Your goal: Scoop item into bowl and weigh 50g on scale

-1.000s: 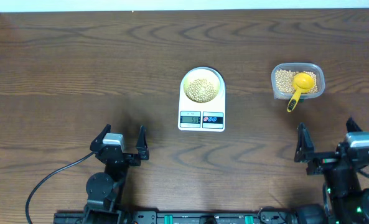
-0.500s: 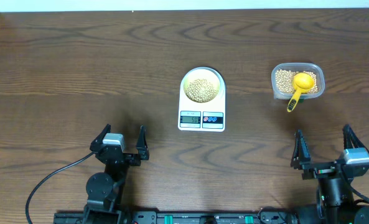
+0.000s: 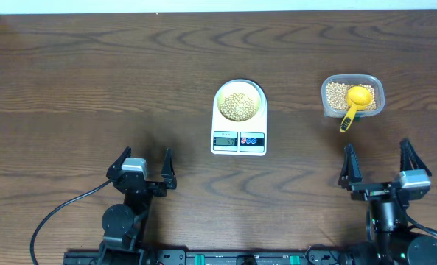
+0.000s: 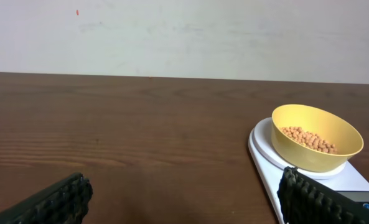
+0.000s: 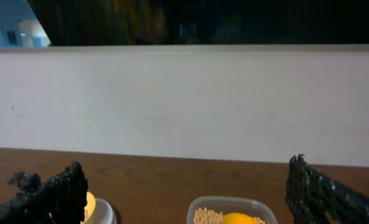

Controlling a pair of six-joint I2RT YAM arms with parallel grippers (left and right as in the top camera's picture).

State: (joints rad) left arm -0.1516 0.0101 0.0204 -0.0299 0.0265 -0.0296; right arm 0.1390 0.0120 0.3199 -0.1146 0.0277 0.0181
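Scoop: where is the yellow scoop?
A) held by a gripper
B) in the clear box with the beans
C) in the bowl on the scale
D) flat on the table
B: the scoop sits on the beans in the box, handle poking over the rim.

Beans [image 3: 239, 105] in bowl [image 3: 239, 90] on scale [image 3: 238, 140]

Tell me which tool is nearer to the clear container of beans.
Right. The right tool sits just on the robot's side of the clear container, not touching it. The left tool is far off, on the other side of the scale.
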